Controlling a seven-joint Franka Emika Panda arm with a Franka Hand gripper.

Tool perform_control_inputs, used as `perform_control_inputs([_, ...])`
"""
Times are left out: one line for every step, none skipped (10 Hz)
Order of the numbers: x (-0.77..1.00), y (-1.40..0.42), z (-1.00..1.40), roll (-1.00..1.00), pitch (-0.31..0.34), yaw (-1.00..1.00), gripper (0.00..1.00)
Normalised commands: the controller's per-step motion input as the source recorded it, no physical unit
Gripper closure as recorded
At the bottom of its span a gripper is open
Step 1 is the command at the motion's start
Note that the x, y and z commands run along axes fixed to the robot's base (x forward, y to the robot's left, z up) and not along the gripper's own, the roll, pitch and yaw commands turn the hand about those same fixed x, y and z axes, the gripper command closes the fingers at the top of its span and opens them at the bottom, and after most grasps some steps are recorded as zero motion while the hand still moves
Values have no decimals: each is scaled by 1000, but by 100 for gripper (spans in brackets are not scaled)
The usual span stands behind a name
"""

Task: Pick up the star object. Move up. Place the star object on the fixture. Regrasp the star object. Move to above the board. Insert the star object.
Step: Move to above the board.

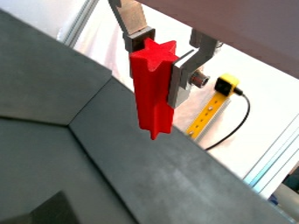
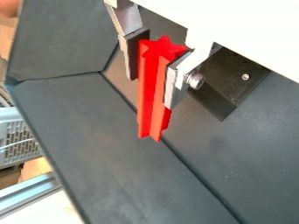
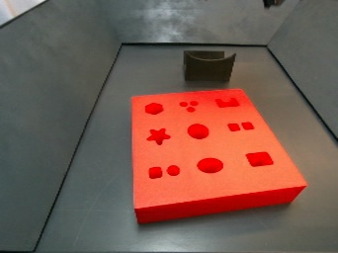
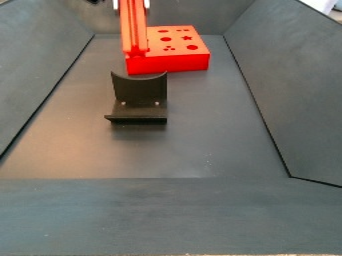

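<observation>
- Your gripper [image 1: 163,54] is high above the floor with its silver fingers [image 2: 125,26] pinching the top end of the star object [image 1: 152,89], so the bar hangs at a steep tilt with most of its length free; both wrist views show this.
- That hold is short and sits at the very end. I judge that a sideways nudge or a quick move could swing the bar or let it slide down between the pads.
- In a side view the star object [image 4: 134,28] hangs at the top edge of the frame, above and behind the fixture [image 4: 138,98]; the gripper itself is cut off there, so you can't check the grip from that angle.
- The fixture is small, and its notch [image 3: 209,59] is the only seat. Come down off-centre and the bar's lower tip could strike the rim and tip out of the grip, or roll off once released.
- The board [image 3: 209,155] lies just past the fixture. Its star hole [image 3: 158,136] sits on the left side beside other openings, so any twist picked up at the regrasp could jam the points on the edge.
</observation>
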Motion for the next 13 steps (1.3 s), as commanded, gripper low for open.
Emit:
perform_control_inputs([-82, 91, 1000, -48, 35, -15, 100])
perform_control_inputs([-77, 73, 969, -55, 45, -10, 100])
perform_control_inputs([-65, 51, 787, -59, 48, -2, 100])
perform_control_inputs([-50, 23, 546, -58, 56, 7, 100])
perform_control_inputs([-39, 15, 424, -59, 60, 12, 100])
perform_control_inputs([-19, 8, 184, -67, 74, 20, 100])
perform_control_inputs([-337, -1000, 141, -1000, -45, -124, 100])
perform_control_inputs([-336, -1000, 145, -1000, -53, -125, 100])
perform_control_inputs([-354, -1000, 156, -1000, -58, -128, 100])
perform_control_inputs([-365, -1000, 142, -1000, -61, -135, 100])
perform_control_inputs([-372, -1000, 147, -1000, -58, -141, 100])
perform_control_inputs([-379, -1000, 147, -1000, -53, -146, 100])
perform_control_inputs([-388, -1000, 146, -1000, -44, -150, 100])
